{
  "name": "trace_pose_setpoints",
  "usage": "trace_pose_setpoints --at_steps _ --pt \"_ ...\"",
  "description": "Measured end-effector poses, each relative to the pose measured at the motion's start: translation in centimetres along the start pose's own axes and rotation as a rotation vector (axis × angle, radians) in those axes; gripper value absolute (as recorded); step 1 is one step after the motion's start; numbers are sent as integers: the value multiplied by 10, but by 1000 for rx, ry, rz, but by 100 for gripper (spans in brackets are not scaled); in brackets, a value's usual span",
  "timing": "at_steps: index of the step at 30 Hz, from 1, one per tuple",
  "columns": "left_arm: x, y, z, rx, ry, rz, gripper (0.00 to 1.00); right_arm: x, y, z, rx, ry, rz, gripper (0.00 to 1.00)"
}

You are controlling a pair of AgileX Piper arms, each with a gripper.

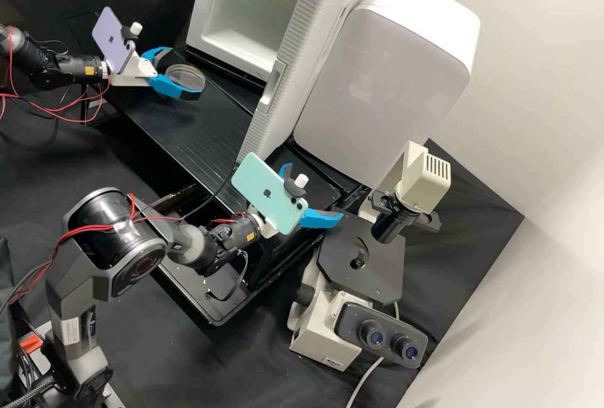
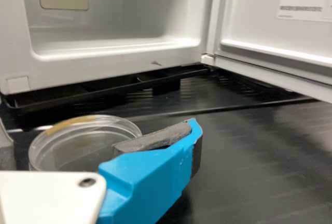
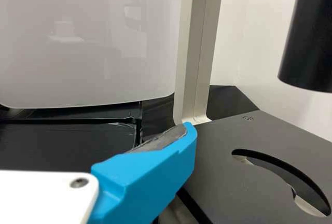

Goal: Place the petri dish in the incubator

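Note:
The clear petri dish (image 1: pixel 185 77) is at the far left of the black platform (image 1: pixel 201 131), just in front of the open white incubator (image 1: pixel 245 11). My left gripper (image 1: pixel 179 73) is shut on it, one blue finger on either side. In the left wrist view the dish (image 2: pixel 78 141) rests against the grey pad of my blue finger (image 2: pixel 155 172), with the incubator's chamber (image 2: pixel 114 32) straight ahead and its door (image 2: pixel 275 22) swung aside. My right gripper (image 1: pixel 313 197) is open and holds nothing, beside the microscope stage (image 1: pixel 365 257); one of its fingers (image 3: pixel 150 177) shows over the stage (image 3: pixel 249 151).
The incubator door (image 1: pixel 308 49) stands open between the two arms. A large white frosted housing (image 1: pixel 390 74) sits behind the microscope (image 1: pixel 352 326), whose black condenser (image 3: pixel 311 32) hangs close to my right gripper. Black cloth covers the bench around the platform.

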Motion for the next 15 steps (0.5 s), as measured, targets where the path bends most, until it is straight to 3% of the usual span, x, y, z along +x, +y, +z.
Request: trace_pose_setpoints --at_steps 3,11,15 --pt "4 1 0 4 0 6 100 0 0 0 0 0 0 100" --pt "7 -14 -3 4 15 -66 100 0 0 0 0 0 0 100" --pt "2 -21 2 -25 -15 -77 100 0 0 0 0 0 0 100"
